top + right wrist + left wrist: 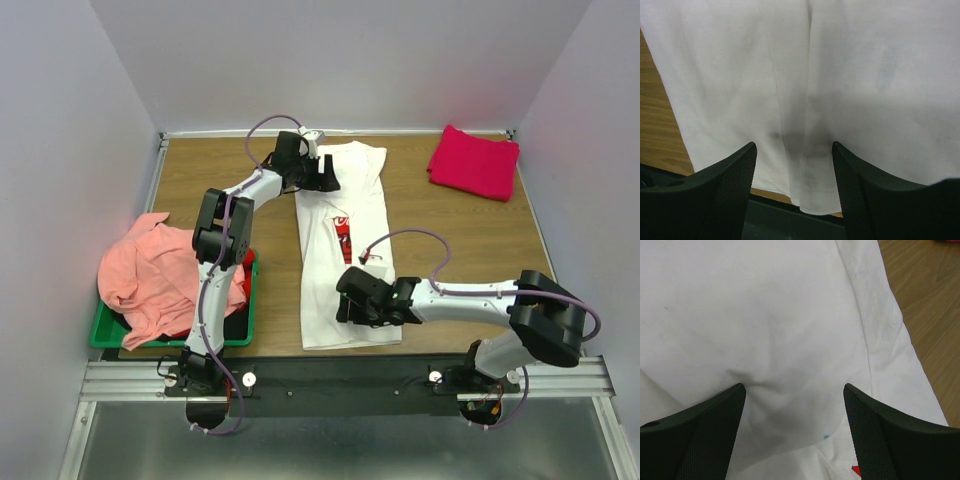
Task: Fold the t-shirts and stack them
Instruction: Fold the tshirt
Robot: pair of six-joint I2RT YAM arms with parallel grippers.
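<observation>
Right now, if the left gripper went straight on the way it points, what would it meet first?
The white t-shirt. The open left gripper points straight at its cloth, with nothing in between. How near it already is, the pictures do not show.

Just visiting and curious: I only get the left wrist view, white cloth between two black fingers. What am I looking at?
Observer: A white t-shirt folded into a long strip, running from the table's far side to its near edge.
Operator: Where's the other arm?
Observer: The right end effector hangs open over the strip's near end.
Operator: Any more shirts?
Observer: A magenta-red t-shirt lies folded at the far right corner.
</observation>
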